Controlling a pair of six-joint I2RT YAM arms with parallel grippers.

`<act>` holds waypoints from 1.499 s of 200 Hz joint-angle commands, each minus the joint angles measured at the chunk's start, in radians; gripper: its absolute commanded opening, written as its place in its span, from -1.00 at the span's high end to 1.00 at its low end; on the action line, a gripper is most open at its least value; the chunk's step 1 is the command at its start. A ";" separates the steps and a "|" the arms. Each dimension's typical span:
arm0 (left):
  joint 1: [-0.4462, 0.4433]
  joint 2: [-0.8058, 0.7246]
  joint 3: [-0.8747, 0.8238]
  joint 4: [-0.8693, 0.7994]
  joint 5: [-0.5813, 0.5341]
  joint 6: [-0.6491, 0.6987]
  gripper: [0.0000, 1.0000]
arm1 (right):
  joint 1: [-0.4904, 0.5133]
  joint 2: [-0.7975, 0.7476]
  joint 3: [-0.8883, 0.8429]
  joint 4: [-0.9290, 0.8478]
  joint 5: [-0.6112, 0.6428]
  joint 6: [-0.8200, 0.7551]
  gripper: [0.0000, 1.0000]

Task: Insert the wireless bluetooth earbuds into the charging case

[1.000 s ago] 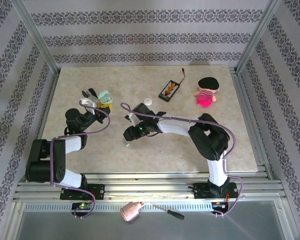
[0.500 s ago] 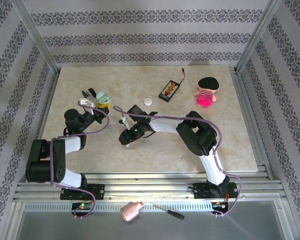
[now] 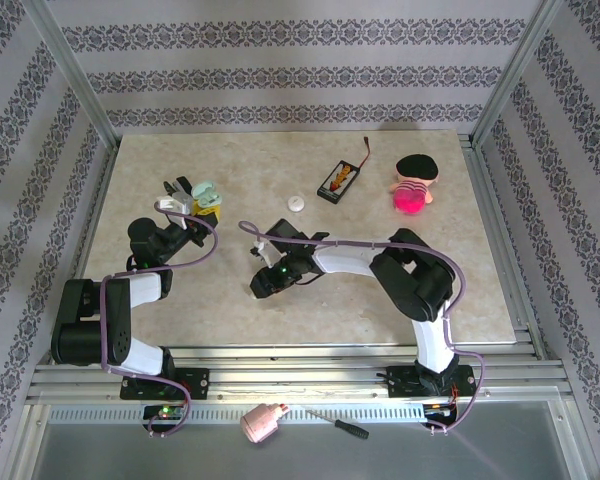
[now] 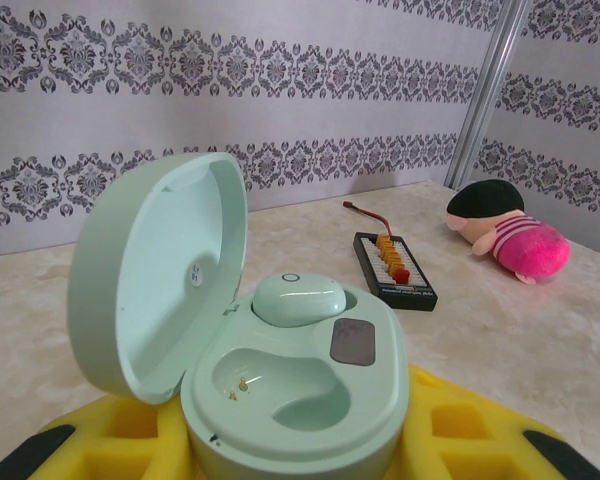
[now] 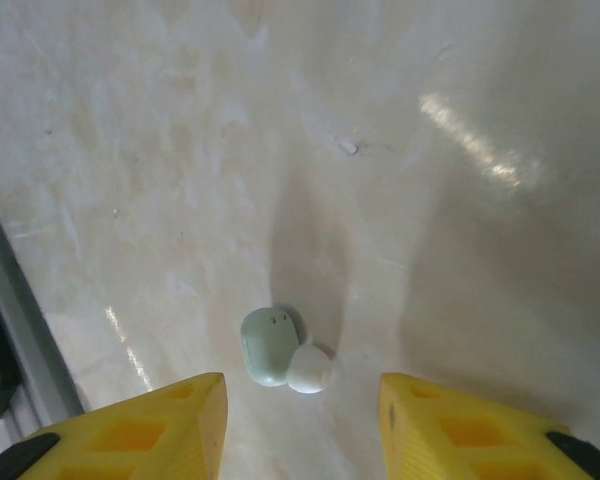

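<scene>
Now | left gripper (image 4: 295, 452) clamps charging case (image 4: 280, 385) | right gripper (image 5: 300, 425) spread above loose earbud (image 5: 268, 346)

No text, brand or number can be read anywhere. Inside the raised lid of the mint case (image 4: 310, 425) sits a small dark mark (image 4: 197, 272), too blurred to make out. The earbud (image 4: 298, 298) seated in the case's far pocket carries a faint little ring (image 4: 288, 278) on its top; whether it is a letter or only a sign cannot be told.
</scene>
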 commanded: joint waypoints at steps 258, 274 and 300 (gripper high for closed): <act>0.050 -0.012 0.012 -0.071 -0.095 -0.014 0.63 | 0.288 0.179 0.334 -0.379 0.743 -0.184 0.41; 0.048 -0.009 0.009 -0.062 -0.092 -0.014 0.63 | 0.287 0.175 0.334 -0.386 0.748 -0.179 0.45; 0.048 -0.003 0.009 -0.047 -0.083 -0.016 0.63 | 0.269 0.135 0.304 -0.363 0.722 -0.148 0.56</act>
